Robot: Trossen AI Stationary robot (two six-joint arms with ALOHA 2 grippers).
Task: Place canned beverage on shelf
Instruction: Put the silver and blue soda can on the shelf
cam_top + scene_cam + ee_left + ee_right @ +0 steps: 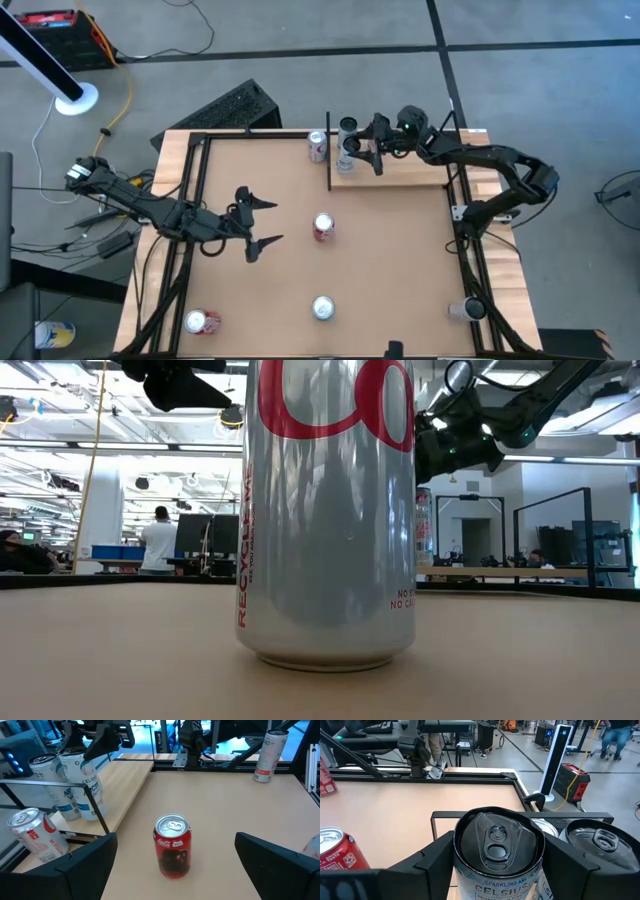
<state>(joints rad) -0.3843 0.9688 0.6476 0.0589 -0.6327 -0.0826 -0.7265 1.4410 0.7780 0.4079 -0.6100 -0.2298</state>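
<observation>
The right hand (352,152) stood over the shelf (400,172) at the far edge of the counter (400,260), its fingers partly spread and set on either side of a white Celsius can (496,855). In the right wrist view the two dark fingers flanked the can closely and appeared to grip it, though contact at the can wall could not be confirmed. The can stood upright at the shelf's left end, just beside a second can of like kind (602,852), with a red-and-silver can (318,146) on the counter just outside the shelf's black post. The left hand (262,222) hovered over the counter's left half with its fingers fully spread, holding nothing. A red cola can (173,846) stood upright on the counter just ahead of it, apart from both fingers.
</observation>
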